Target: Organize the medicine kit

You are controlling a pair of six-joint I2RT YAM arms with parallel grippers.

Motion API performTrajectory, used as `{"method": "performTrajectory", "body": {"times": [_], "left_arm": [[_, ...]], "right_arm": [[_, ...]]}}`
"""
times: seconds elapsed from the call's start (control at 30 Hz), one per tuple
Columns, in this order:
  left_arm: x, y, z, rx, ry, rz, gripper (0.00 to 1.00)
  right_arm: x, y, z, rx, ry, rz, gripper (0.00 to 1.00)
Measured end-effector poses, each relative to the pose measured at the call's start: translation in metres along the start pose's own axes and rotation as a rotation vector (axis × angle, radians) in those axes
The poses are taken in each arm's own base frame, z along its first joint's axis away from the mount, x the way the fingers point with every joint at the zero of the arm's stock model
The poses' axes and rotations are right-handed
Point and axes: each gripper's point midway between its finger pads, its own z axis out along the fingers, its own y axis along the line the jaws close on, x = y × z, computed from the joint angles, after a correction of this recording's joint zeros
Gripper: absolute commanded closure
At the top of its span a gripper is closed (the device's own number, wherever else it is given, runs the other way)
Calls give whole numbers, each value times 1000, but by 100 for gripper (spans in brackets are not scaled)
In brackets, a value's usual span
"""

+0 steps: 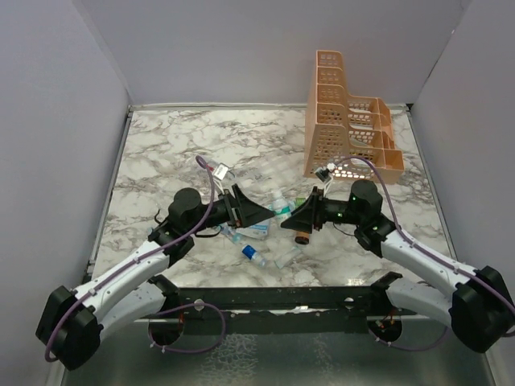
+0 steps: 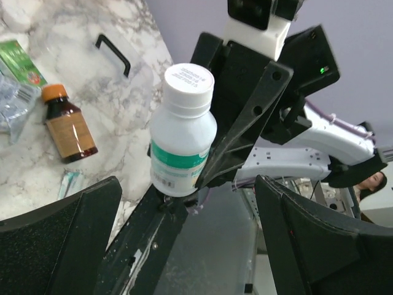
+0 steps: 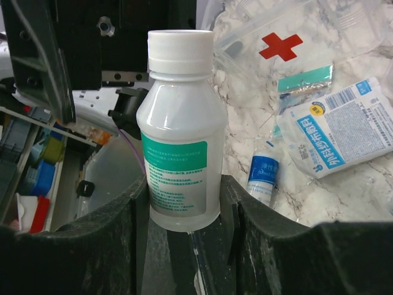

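Observation:
A white medicine bottle (image 3: 181, 135) with a green label and white cap stands between my right gripper's (image 3: 184, 203) fingers, which are shut on its lower body. In the top view it is held just above the table's middle (image 1: 283, 207). My left gripper (image 2: 187, 203) faces it with jaws wide open, a finger (image 2: 73, 227) on either side, not touching the bottle (image 2: 183, 138). The right gripper (image 2: 245, 92) shows behind the bottle there. In the top view, the left gripper (image 1: 268, 211) and right gripper (image 1: 298, 213) nearly meet tip to tip.
A clear red-cross pouch (image 3: 282, 46), a white-and-blue packet (image 3: 341, 132), a teal strip (image 3: 304, 80) and a blue-labelled vial (image 3: 263, 175) lie under the grippers. A brown bottle with an orange cap (image 2: 67, 126) and a green box (image 2: 21, 61) lie nearby. An orange rack (image 1: 350, 129) stands back right.

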Motion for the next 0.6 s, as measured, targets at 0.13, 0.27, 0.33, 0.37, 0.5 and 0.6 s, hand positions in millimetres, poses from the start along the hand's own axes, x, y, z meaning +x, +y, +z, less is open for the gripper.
{"method": "performTrajectory", "body": {"times": [0.13,0.27,0.33,0.37,0.5,0.6], "left_arm": [[16,5,18,-25,58,-33,13],[14,6,26,-38,40,-47,21],[11,11,28,-61,20,-69,28],[10,14,30,-73,13,-81,31],[10,27,35,-115,1,-120,43],[11,30,38,-127,0,-141,57]], "right_arm": [[5,-3,12,-11,45,22,71],[13,-3,18,-24,76,31,71],[16,-2,21,-27,90,33,71],[16,-2,22,-27,93,32,71],[16,-1,23,-34,97,9,70],[20,-4,23,-26,110,9,65]]}}
